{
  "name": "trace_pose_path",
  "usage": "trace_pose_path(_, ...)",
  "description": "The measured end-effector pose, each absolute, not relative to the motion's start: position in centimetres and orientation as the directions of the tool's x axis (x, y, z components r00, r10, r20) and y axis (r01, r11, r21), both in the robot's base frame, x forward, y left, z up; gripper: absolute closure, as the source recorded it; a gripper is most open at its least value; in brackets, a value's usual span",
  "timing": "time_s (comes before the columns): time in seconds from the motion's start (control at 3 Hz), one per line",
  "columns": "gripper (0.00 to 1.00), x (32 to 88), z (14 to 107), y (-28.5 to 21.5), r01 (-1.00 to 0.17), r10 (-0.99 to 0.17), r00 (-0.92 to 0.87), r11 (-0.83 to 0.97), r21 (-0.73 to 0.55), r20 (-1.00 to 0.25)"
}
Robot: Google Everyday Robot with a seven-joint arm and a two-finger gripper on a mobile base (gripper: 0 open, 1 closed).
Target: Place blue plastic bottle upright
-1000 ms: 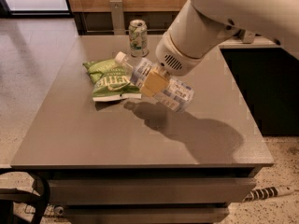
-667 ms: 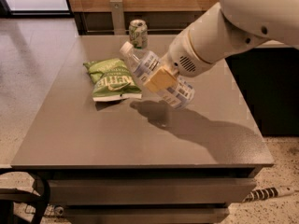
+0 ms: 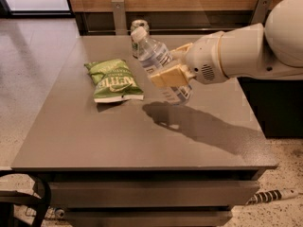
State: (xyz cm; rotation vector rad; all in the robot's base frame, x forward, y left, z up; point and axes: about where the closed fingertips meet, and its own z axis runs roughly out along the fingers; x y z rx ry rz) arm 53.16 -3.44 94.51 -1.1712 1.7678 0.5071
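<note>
Where the bottle is: the blue plastic bottle (image 3: 154, 56) hangs in the air over the middle of the table (image 3: 85, 141), tilted, with its cap up and to the far side and its base low and toward me.
My grip: my gripper (image 3: 173, 64) is closed around the bottle's middle, one tan finger (image 3: 170, 75) across its near side.
Step in hand: as I judge it, turning the bottle to vertical before setting it down.
Doing it well: I should roll my wrist until the cap sits straight above the base, lower until the base lies flat on bare table, and only then let go.
Risk: releasing while it leans would likely tip it over.
Look of the bottle: clear, pale blue plastic, a white cap (image 3: 138, 33), a printed label partly behind my finger.
Neighbours: the soda can (image 3: 138, 24) stands just behind the cap; the green chip bag (image 3: 112, 81) lies near, on the far-left side.
</note>
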Motion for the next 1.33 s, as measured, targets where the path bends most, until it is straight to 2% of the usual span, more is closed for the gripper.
trace_pose_path(0.33, 1.0, 52.9, 95.2, -3.6, -0.886, -0.414, -0.025, 0.43, -0.172, -0.91)
trace_pose_path(0.67, 1.0, 52.8, 95.2, -3.5, -0.89, -0.383, 0.095, 0.381, -0.251, -0.919)
trace_pose_path(1.33, 1.0, 52.7, 93.8, -2.6, -0.897, -0.322, 0.16, 0.347, -0.274, -0.933)
